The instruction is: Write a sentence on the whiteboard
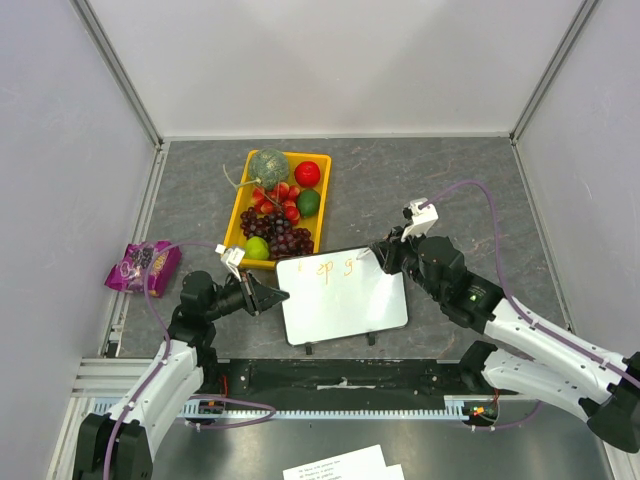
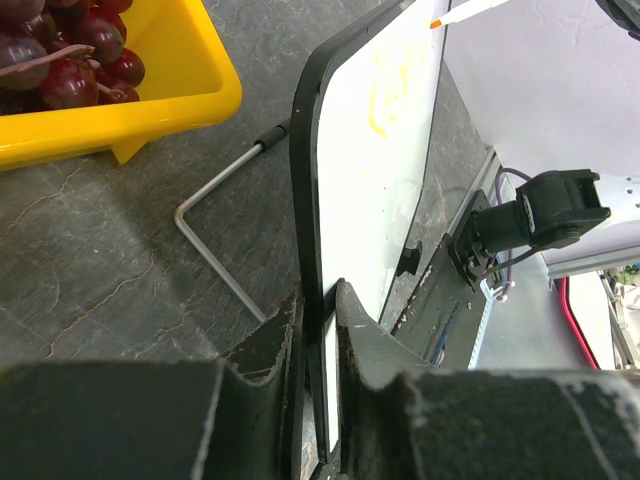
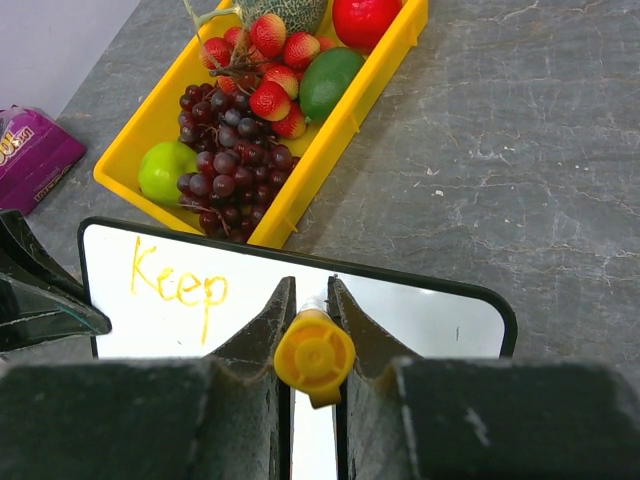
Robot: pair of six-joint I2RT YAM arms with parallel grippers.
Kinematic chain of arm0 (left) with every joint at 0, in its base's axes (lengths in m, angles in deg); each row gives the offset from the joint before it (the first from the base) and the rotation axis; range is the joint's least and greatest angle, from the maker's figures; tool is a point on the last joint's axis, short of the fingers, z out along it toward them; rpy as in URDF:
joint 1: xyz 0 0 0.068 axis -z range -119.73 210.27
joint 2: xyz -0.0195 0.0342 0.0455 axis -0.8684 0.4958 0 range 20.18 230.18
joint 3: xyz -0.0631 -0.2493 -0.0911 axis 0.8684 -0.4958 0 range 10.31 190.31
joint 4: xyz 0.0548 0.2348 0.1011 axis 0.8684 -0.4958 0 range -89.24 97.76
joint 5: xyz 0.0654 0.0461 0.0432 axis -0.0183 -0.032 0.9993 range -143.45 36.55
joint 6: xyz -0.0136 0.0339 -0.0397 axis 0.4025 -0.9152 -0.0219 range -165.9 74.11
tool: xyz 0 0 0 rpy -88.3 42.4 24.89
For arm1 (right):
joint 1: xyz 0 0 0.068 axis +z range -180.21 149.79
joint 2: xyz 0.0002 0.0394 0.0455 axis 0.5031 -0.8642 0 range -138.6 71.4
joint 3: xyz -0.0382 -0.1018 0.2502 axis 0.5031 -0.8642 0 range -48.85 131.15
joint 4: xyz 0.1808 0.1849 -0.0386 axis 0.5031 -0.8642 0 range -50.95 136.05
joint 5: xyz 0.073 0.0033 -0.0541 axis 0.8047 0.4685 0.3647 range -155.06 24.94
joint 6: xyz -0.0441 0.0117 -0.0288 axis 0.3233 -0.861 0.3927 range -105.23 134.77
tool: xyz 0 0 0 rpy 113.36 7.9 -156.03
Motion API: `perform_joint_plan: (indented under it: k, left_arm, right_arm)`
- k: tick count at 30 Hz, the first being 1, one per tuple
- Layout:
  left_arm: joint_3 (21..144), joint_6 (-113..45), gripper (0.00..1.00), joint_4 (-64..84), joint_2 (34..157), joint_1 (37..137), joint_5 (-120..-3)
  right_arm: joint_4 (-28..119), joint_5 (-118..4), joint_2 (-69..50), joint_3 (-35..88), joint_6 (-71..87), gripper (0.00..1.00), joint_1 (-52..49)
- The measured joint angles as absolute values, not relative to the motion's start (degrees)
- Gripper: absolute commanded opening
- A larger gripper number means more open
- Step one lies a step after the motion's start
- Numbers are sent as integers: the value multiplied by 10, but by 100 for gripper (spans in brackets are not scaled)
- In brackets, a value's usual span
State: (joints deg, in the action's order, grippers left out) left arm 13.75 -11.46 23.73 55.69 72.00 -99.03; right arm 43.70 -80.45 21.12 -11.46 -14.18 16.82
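- At the middle of the worktop (image 1: 450, 190), just in front of the yellow tray (image 1: 238, 205), stands the whiteboard (image 1: 345, 305), propped on a bent wire leg (image 2: 205, 240).
- The left tool (image 1: 272, 297) is pressed together on the board's left edge, pinching the frame to steady it.
- The right tool (image 1: 383, 254) is clamped on an orange marker (image 3: 314, 357), whose tip sits at the board's upper part.
- The step in hand looks like the writing itself. The sentence (image 3: 180, 285) so far reads "Keep", and the overhead view shows one more letter to its right, seemingly a "g".
- The task seems less than half done.
- The next move probably calls for light, even pen pressure and small strokes running right to finish the second word.
- The left grip should not slacken while that is done. Later words will likely need a lower line.
- Counted for the task: one whiteboard, one marker and two tools.
- Counted otherwise: one tray, one purple packet (image 1: 143, 266) and at least two paper sheets (image 1: 335, 464).
- In the tray:
  - one melon (image 1: 269, 166)
  - one red round fruit (image 1: 307, 173)
  - one dark green fruit (image 1: 308, 202)
  - one pale green fruit (image 1: 257, 247)
  - one bunch of grapes (image 1: 285, 235)
  - a handful of strawberries (image 1: 278, 197), too overlapped to count exactly
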Motion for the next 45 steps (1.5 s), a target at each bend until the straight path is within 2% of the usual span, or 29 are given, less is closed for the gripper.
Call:
perform_joint_plan:
  k: [24, 45]
  left_arm:
    - [137, -115, 2, 237, 557, 720, -990]
    - [137, -115, 2, 237, 556, 720, -989]
  right_arm:
    - [456, -782, 230, -148, -144, 0, 168]
    - [442, -822, 211, -128, -152, 0, 169]
